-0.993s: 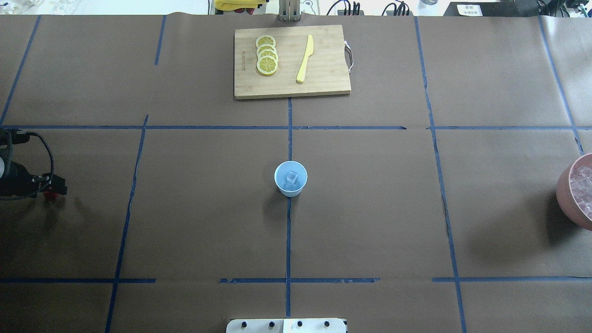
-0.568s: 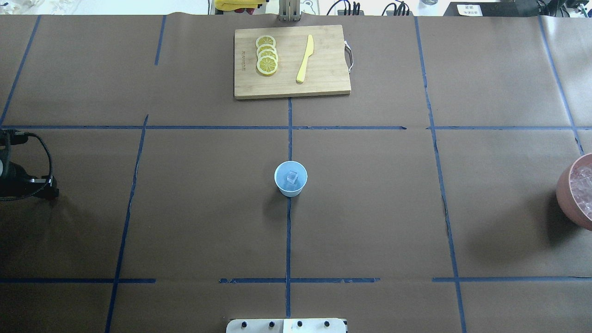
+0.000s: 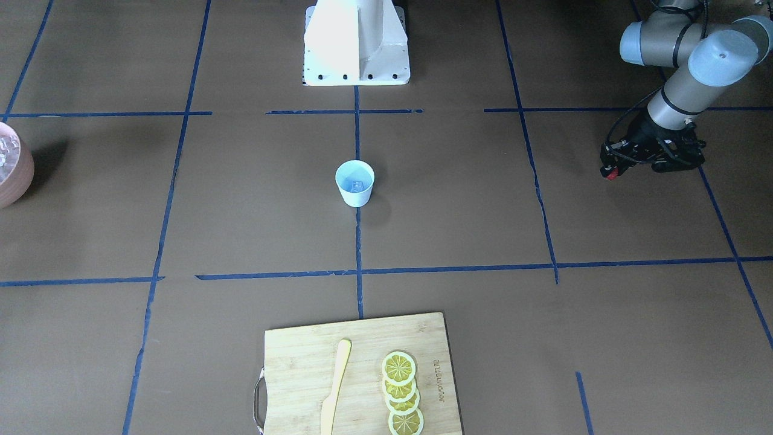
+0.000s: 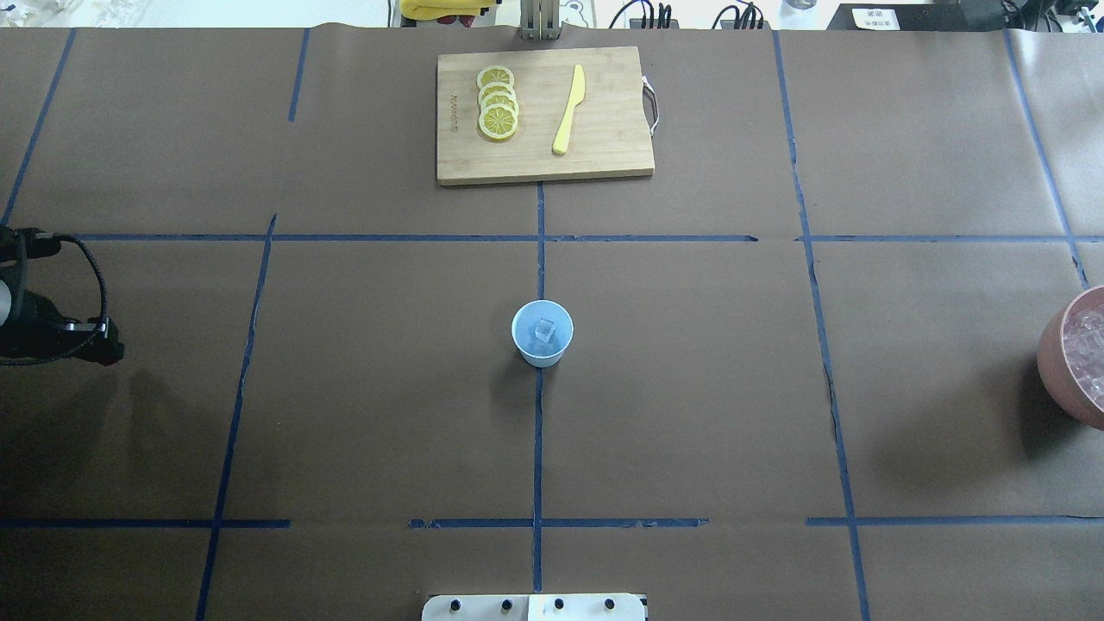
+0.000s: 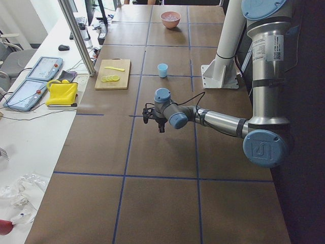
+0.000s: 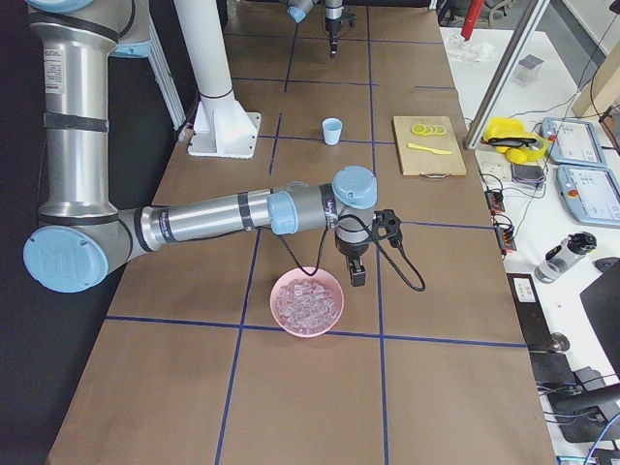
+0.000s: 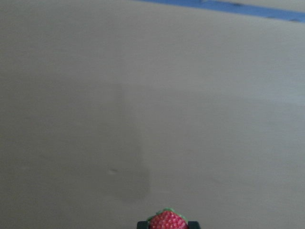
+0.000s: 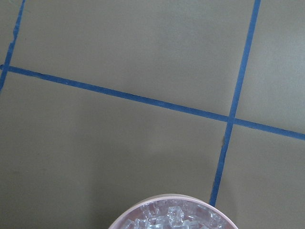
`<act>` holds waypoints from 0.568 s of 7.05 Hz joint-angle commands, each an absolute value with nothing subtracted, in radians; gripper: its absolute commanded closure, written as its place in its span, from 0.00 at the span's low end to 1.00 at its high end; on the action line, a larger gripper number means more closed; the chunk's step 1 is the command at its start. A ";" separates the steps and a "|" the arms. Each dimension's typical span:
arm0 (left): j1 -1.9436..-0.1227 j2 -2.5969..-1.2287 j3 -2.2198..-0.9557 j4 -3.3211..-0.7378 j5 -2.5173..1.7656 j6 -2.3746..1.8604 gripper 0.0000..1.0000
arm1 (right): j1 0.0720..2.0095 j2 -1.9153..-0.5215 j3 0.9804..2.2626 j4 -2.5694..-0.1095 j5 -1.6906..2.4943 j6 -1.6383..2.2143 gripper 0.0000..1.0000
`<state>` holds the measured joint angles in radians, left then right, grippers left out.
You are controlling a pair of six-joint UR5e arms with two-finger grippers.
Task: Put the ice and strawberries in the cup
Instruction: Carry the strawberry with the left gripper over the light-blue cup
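Observation:
The white cup with a pale-blue inside stands at the table's middle and holds one clear ice cube. It also shows in the front view. My left gripper hangs above the table at the far left, well away from the cup. It is shut on a small red strawberry, seen as a red tip in the front view. My right gripper hangs beside the pink bowl of ice cubes; I cannot tell whether it is open or shut.
A wooden cutting board at the far middle edge carries lemon slices and a yellow knife. The pink bowl sits at the table's right edge. The robot base stands at the near middle edge.
My left gripper drew slightly toward the left edge, then came back right. It now holds the strawberry. The cup and the bowl have not moved.

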<state>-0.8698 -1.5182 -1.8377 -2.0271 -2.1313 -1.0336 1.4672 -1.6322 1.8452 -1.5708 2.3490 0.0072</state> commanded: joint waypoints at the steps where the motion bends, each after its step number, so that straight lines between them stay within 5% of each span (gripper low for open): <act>1: -0.870 -1.726 -1.900 -1.744 -2.135 -1.057 0.99 | 1.486 -1.666 1.841 -1.571 2.342 -0.002 0.01; 4: -0.740 -2.090 -1.885 -1.442 -2.128 -1.289 0.99 | 1.598 -1.692 1.754 -1.568 2.361 -0.117 0.01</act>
